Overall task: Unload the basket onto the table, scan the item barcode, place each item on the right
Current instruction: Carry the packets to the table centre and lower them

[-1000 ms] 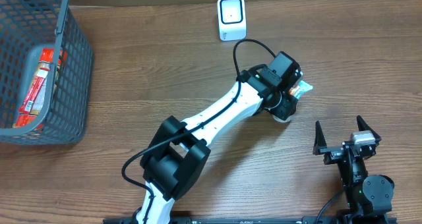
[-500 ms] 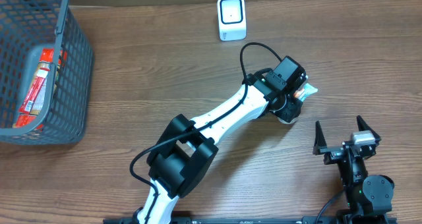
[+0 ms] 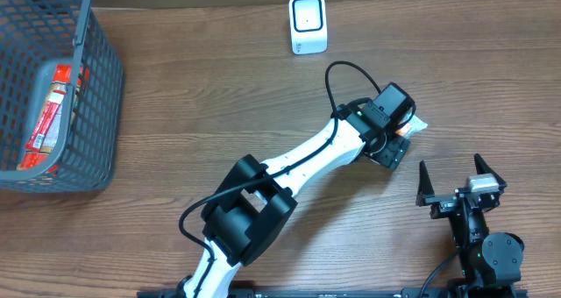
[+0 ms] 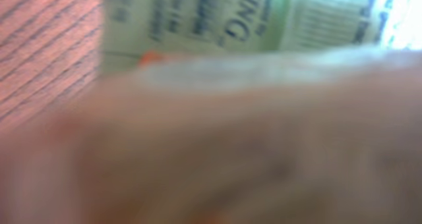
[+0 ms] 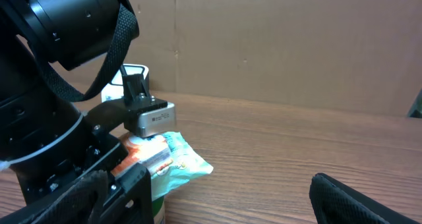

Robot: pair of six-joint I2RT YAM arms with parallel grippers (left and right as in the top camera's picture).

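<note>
Position of item: the packet (image 3: 415, 124) lies on the table (image 3: 175, 114) right of centre, directly under the left gripper (image 3: 396, 140). Only its pale green-and-white end shows in the overhead view, protruding from beneath the fingers toward the far right. Its long axis appears to run that way, out from the gripper and away from the robot, though most of its length is covered.

Left gripper: the right wrist view shows one finger (image 5: 148, 116) standing over the packet's crumpled top. Whether the jaws are pinching the packet or standing clear of it cannot be told. The left wrist view is blurred and blocked by something close to the lens, with printed wrapper above and a striped patch at upper right that may be the barcode.

Right gripper (image 3: 456, 180): spread fully apart, holding nothing, parked near the robot's edge, just right of the packet.

Governing relation: the scanner (image 3: 308, 24) stands near the far edge, to the left of the packet and well apart from it, its window turned up toward the overhead camera. Judgement: the packet must travel left and away from the robot, code side turned toward that window. The left arm is already on the packet and lies on the scanner's side.
</note>
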